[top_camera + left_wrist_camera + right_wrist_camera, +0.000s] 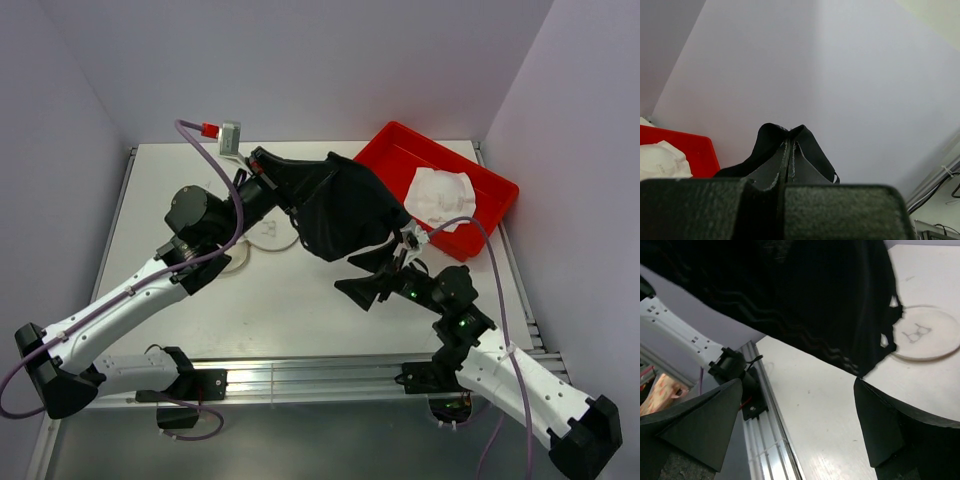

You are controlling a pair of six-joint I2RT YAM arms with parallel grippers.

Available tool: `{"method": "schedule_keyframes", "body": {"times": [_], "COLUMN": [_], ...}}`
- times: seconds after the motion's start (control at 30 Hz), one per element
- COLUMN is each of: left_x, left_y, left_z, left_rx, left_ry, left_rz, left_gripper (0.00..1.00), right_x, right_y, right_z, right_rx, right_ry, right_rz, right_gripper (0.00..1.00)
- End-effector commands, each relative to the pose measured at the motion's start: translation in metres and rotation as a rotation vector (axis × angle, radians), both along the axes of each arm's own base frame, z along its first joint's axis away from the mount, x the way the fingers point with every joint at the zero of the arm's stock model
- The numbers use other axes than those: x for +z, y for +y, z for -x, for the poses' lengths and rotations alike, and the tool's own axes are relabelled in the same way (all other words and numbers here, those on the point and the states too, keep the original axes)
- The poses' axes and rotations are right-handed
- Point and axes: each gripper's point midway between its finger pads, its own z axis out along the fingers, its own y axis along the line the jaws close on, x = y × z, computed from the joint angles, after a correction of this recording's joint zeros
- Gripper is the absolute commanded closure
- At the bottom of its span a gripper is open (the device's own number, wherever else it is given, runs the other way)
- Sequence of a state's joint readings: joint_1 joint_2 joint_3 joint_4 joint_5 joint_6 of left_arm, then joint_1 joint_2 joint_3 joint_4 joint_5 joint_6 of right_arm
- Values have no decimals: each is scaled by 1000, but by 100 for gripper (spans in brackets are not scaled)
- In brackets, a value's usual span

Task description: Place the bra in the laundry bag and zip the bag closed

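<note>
— Holding the black cloth (340, 205) up off the table (300, 310): why?

— My guess is that it's the bra, to go in the laundry bag. The left gripper (262, 165) is clamped tight on the cloth's top edge and carries it high. That uncovers the laundry bag (927, 337), a flat whitish mesh disc lying on the table beneath the hanging hem.

— And the white thing?

— Crumpled in the red tray (400, 152) at the far right, touched by neither gripper, and well apart from the bag.

— How do the arms sit?

— The left arm reaches forward and up, forearm slanting, wrist near the back wall. The right arm is folded low, and the right gripper (375, 275) sits just under the cloth's lower edge. Its jaws are spread wide with nothing between them.

— So the cloth hangs from the left alone?

— It looks so. The right wrist view shows only bare table between its fingers.
</note>
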State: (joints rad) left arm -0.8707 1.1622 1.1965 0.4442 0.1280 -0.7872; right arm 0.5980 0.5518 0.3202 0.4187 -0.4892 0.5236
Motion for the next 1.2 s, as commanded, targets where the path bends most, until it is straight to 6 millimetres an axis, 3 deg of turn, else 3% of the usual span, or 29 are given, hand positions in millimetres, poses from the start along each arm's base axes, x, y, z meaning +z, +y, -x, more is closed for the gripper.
{"method": "schedule_keyframes", "body": {"times": [0.0,0.2,0.33,0.53,0.63,0.67,0.73,0.77,0.8,1.0,1.03,1.1,1.13,1.17], "left_x": [34,33,39,44,43,42,41,41,43,27,12,8,-8,-15], "left_y": [13,7,4,0,6,7,14,17,23,47,45,55,53,59], "left_z": [6,13,23,36,38,38,40,41,45,60,62,76,78,88], "left_rx": [35,0,-31,-66,-55,-52,-38,-34,-33,-25,-34,-53,-61,-80], "left_ry": [-43,-10,-9,-11,-7,-8,-3,-6,-12,-18,-11,-56,-50,-75], "left_rz": [83,118,132,142,146,145,146,148,157,147,119,94,55,23], "left_gripper": [100,100,100,100,100,100,100,100,100,100,100,100,100,99], "right_x": [34,26,42,63,74,76,84,87,89,110,115,121,122,135], "right_y": [9,1,-8,7,0,-3,-11,-13,-16,-21,-20,-23,-22,-22], "right_z": [14,-19,-37,-44,-47,-48,-49,-49,-48,-45,-48,-54,-57,-56], "right_rx": [27,-177,-296,-296,-345,-360,-395,-401,-414,-420,-430,-452,-456,-439], "right_ry": [-150,-203,-259,-277,-287,-285,-292,-295,-294,-343,-354,-367,-374,-402], "right_rz": [-48,-15,-75,-137,-202,-220,-256,-265,-279,-286,-270,-258,-248,-254], "right_gripper": [0,0,0,2,35,57,80,96,100,100,100,100,100,100]}}
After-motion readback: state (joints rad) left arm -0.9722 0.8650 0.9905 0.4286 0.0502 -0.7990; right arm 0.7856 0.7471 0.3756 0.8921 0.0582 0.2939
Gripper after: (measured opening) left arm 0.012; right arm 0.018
